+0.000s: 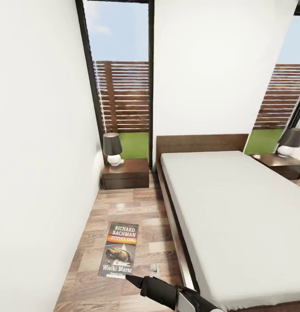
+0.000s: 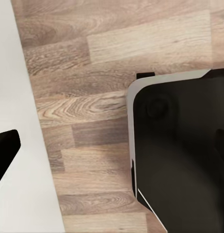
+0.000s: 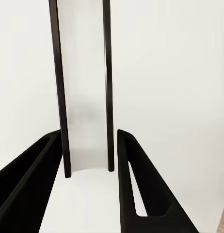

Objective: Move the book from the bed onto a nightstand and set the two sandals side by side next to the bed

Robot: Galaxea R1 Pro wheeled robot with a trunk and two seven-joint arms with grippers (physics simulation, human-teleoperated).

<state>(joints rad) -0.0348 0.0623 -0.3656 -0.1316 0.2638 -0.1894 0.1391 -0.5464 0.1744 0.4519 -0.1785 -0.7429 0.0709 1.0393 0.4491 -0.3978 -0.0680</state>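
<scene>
The book (image 1: 119, 249) hangs tilted above the wood floor in the aisle left of the bed (image 1: 236, 208), cover towards me, with white title lettering and an orange band. My right gripper (image 1: 131, 279) reaches in from below and grips its lower edge. In the right wrist view the two dark fingers (image 3: 141, 184) point at a white wall. One nightstand (image 1: 126, 173) stands ahead at the aisle's end, the other nightstand (image 1: 284, 164) beyond the bed's far side. A dark finger (image 2: 5, 155) of my left gripper shows against the white surface beside the floor. A sandal is in view on the floor beside the bed.
Each nightstand carries a lamp (image 1: 112, 149) with a dark shade; the second lamp (image 1: 290, 142) is at the far right. A white wall (image 1: 37, 173) closes the narrow aisle on the left. A tall black-framed window (image 1: 121, 86) rises behind the near nightstand. My black base (image 2: 184, 155) shows beside the floor.
</scene>
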